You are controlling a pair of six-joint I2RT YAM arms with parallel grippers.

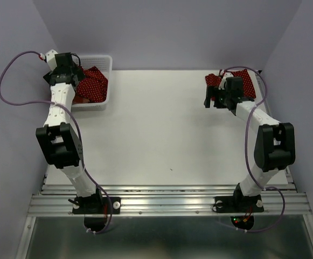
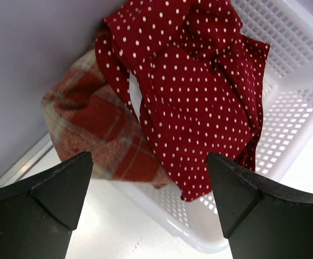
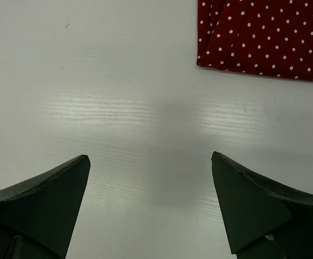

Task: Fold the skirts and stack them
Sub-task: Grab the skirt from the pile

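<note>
**Supervisor:** Progress?

**Operator:** One dark red polka-dot cloth skirt [image 3: 264, 38] lies folded on the white surface [image 1: 167, 124], upper right. A second dotted skirt [image 2: 199, 108] and the red-and-cream plaid skirt [image 2: 91, 129] sit crumpled in the white plastic mesh basket [image 2: 301, 108], upper left.

**Supervisor:** Hands?

**Operator:** I have left hand [image 2: 148, 156] and right hand [image 3: 150, 157] spread wide, both empty.

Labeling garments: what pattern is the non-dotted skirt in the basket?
Plaid skirt: red-and-cream check, best in left wrist view.
</note>
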